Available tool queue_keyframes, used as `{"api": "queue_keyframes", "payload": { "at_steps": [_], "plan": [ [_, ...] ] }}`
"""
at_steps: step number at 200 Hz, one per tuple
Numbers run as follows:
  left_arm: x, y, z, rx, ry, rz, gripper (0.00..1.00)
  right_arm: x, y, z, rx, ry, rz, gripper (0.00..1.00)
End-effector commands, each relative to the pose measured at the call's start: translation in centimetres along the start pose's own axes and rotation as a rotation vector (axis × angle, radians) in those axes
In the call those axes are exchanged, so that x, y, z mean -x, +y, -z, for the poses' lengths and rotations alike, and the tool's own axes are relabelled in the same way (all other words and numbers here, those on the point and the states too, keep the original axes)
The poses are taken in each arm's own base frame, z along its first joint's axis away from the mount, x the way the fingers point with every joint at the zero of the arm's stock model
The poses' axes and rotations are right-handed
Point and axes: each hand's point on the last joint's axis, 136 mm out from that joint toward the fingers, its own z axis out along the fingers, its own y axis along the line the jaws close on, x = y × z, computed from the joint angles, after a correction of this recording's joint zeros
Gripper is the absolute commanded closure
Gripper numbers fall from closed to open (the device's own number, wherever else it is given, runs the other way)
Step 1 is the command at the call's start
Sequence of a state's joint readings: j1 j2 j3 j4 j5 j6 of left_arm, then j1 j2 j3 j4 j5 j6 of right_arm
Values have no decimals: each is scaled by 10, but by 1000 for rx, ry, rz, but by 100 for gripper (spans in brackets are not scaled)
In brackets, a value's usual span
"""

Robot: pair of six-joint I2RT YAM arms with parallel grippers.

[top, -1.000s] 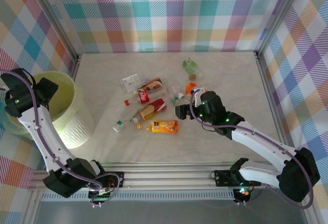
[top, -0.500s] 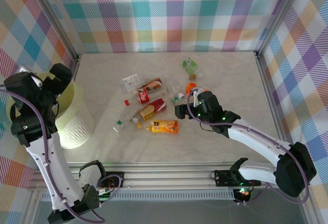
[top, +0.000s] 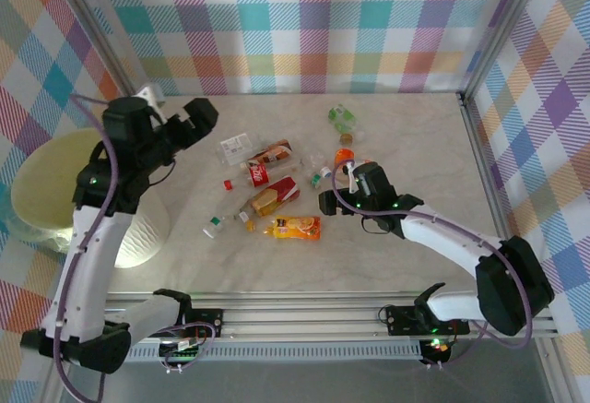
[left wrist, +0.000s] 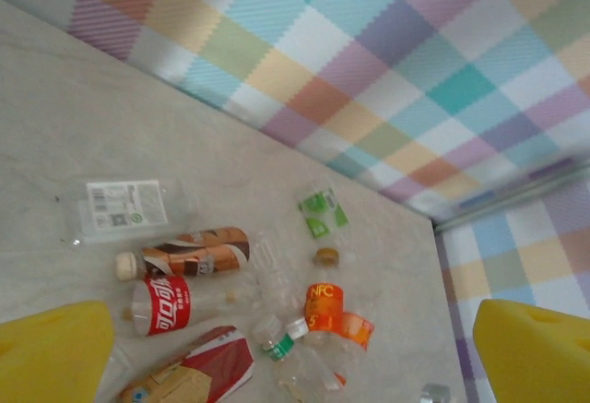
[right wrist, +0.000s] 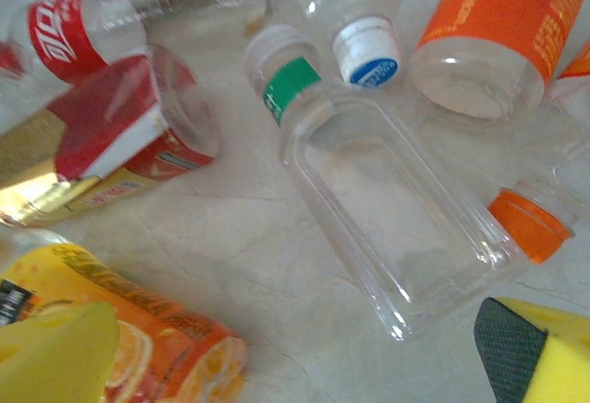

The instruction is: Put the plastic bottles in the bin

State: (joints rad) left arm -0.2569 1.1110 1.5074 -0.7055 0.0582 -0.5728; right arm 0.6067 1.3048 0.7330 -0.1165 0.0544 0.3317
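Observation:
Several plastic bottles lie in a loose pile mid-table: a red-label one (top: 260,173), a brown-label one (top: 275,154), an orange fruit-label one (top: 295,228) and a green-label one (top: 343,117) apart at the back. The bin (top: 41,191), pale yellow-green, stands at the far left. My left gripper (top: 189,122) hangs open and empty in the air right of the bin, looking down on the pile (left wrist: 189,254). My right gripper (top: 326,203) is open, low at the pile's right side. A clear flat bottle with a green neck band (right wrist: 387,209) lies just ahead of its fingertips (right wrist: 539,352).
Metal frame rails (top: 479,145) and checked cloth walls close in the table on three sides. Caps sit on the bottles' necks. A clear bottle with a white label (left wrist: 120,207) lies at the pile's back left.
My left arm has swung from above the bin to the right, out over the table's back left, and its jaws have opened wider. The right gripper has barely shifted.

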Motion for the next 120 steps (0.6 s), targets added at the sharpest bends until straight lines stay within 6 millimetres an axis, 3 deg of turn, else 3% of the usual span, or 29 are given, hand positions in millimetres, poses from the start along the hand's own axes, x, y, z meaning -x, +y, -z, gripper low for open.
{"api": "queue_keyframes", "payload": {
  "at_steps": [1, 19, 49, 72, 120],
  "plan": [
    [-6, -13, -14, -10, -12, -37, 0, -6, -3, -6, 1, 50, 58, 0],
    [-24, -19, -29, -27, 53, -54, 0, -3, -8, -12, -19, 69, 56, 0],
    [-42, -9, -41, 6, 103, -54, 0, 3, -16, -26, -68, 74, 98, 0],
    [-44, -6, -39, 17, 108, -59, 0, 6, -31, -34, -153, 75, 112, 0],
    [-43, 3, -32, 53, 89, -75, 0, 20, -29, -37, -160, 49, 172, 0]
  ]
}}
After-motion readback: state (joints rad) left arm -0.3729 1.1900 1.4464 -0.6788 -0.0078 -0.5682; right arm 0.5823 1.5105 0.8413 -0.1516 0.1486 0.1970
